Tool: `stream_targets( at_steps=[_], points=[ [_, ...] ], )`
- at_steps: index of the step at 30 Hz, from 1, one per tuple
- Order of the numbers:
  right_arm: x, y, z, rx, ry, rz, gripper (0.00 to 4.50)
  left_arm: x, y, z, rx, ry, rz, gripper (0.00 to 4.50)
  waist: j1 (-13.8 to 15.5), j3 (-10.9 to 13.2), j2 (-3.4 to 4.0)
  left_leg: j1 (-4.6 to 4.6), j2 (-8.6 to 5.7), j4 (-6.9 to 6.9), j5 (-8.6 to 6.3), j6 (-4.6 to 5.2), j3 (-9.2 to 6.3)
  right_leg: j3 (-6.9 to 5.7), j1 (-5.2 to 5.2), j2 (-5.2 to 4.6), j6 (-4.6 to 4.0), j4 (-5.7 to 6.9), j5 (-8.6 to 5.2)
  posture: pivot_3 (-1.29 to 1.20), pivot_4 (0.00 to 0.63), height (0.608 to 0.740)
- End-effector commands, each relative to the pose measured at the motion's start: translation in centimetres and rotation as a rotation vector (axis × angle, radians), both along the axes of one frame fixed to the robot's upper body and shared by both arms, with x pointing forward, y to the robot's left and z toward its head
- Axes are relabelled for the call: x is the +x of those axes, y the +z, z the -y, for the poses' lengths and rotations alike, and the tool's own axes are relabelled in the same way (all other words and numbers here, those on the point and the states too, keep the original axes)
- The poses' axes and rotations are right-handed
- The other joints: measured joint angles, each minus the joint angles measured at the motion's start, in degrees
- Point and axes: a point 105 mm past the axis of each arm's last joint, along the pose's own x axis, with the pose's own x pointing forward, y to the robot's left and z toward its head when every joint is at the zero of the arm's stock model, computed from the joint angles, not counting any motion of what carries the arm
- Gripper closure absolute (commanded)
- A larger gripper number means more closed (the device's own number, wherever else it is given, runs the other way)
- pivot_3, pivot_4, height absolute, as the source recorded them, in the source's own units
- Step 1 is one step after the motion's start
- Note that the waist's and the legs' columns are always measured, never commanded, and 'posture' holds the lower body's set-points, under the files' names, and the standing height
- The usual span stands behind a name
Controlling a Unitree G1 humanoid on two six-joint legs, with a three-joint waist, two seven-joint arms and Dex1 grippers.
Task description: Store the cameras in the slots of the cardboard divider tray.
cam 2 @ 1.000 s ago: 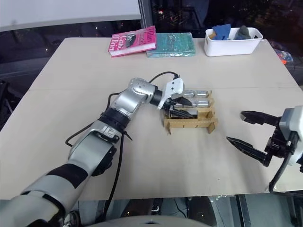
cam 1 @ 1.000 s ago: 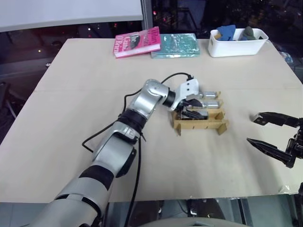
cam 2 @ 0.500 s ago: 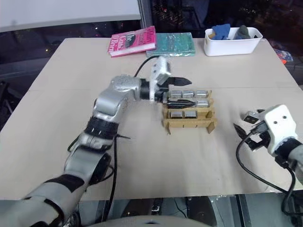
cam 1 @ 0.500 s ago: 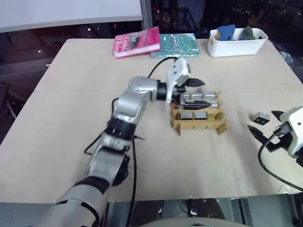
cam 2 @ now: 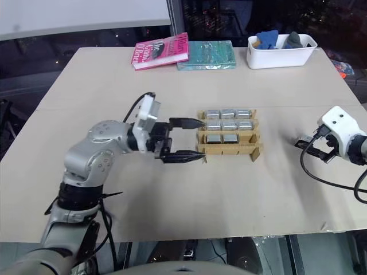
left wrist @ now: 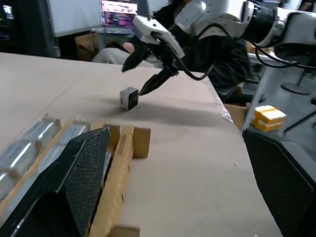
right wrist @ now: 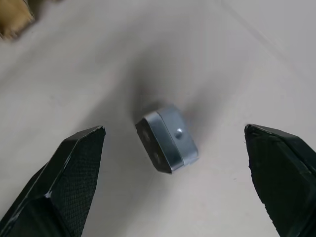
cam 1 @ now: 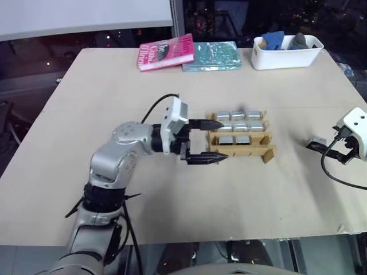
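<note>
My right gripper (right wrist: 173, 182) is wide apart; I should centre the loose camera (right wrist: 168, 144) before closing

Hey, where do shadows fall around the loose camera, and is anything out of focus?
Right wrist view: a soft shadow on the table beside the loose camera, itself sharp. Left wrist view: the tray's near edge is blurred.
</note>
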Motion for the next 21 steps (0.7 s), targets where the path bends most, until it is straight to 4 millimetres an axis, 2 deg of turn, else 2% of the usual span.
stream_targets(
  at_steps=[1, 8, 16, 17, 19, 21],
  points=[
    [0.4, 1.0, 1.1, -0.042, 0.015, -0.013, 0.0, -1.7, 1.2, -0.3, -0.04, 0.007, 0.045, 0.04, 0.0, 0.0, 0.0, 0.0, 0.02, 0.0, 0.0, 0.0, -0.01, -0.01, 0.0, 0.0, 0.0, -0.02, 0.0, 0.0, 0.15, 0.74],
    [1.3, -0.2, 1.2, -0.04, 0.043, -0.071, 0.0, -2.7, 0.6, -0.3, -0.057, 0.055, 0.023, 0.04, -0.2, 0.0, 0.01, 0.09, 0.02, -0.04, 0.0, -0.01, 0.04, 0.07, 0.01, -0.01, -0.01, 0.01, 0.0, 0.0, 0.15, 0.74],
    [2.4, -1.5, 0.9, -0.04, 0.06, -0.094, 0.0, -2.6, 0.6, -1.0, -0.047, 0.095, 0.034, 0.04, -0.2, 0.0, 0.01, 0.14, 0.02, -0.06, 0.0, -0.02, 0.11, 0.12, 0.03, 0.0, -0.01, 0.02, 0.01, 0.0, 0.15, 0.74],
    [2.4, -1.6, 1.0, -0.041, 0.06, -0.095, 0.56, -2.6, 0.5, -1.0, -0.047, 0.096, 0.035, 0.0, -0.1, 0.0, 0.01, 0.14, 0.02, -0.07, 0.0, -0.02, 0.11, 0.12, 0.03, 0.0, -0.01, 0.02, 0.01, 0.0, 0.15, 0.74],
    [2.5, -1.7, 1.1, -0.04, 0.059, -0.102, 1.14, -2.7, 0.5, -1.1, -0.046, 0.098, 0.037, 0.0, 0.0, 0.0, 0.02, 0.14, 0.02, -0.07, 0.0, -0.02, 0.11, 0.12, 0.02, 0.0, -0.01, 0.02, 0.01, 0.0, 0.15, 0.74],
    [2.4, -1.7, 1.2, -0.043, 0.062, -0.11, 2.13, -2.7, 0.4, -1.2, -0.045, 0.101, 0.038, 0.0, -0.1, 0.0, 0.02, 0.14, 0.02, -0.08, 0.0, -0.02, 0.11, 0.12, 0.02, -0.01, -0.01, 0.01, 0.01, 0.0, 0.15, 0.74]
  ],
)
